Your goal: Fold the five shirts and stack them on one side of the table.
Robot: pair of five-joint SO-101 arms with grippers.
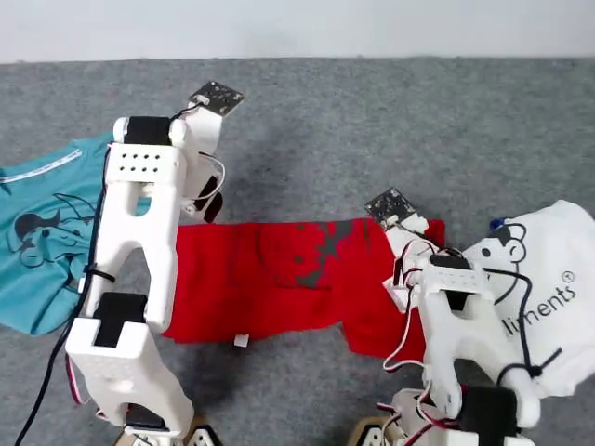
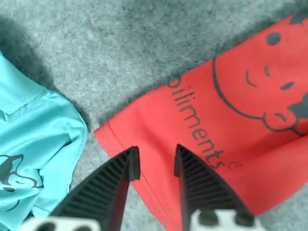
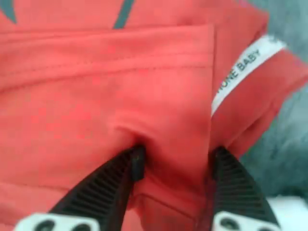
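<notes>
A red shirt (image 1: pixel 270 279) lies spread across the middle of the grey table, printed side up. My left gripper (image 1: pixel 204 200) hovers at its far left corner. In the left wrist view it (image 2: pixel 154 163) is open, one finger on each side of the red shirt's (image 2: pixel 231 120) hem. My right gripper (image 1: pixel 403 268) rests on the shirt's right end. In the right wrist view it (image 3: pixel 178 163) is part open, fingertips pressed into the red shirt (image 3: pixel 120 86), which puckers between them beside a white label (image 3: pixel 240 72).
A teal shirt (image 1: pixel 37 242) lies crumpled at the table's left edge, close to the red corner (image 2: pixel 33 139). A white printed shirt (image 1: pixel 548 288) lies at the right, partly under the right arm. Bare grey table stretches along the back.
</notes>
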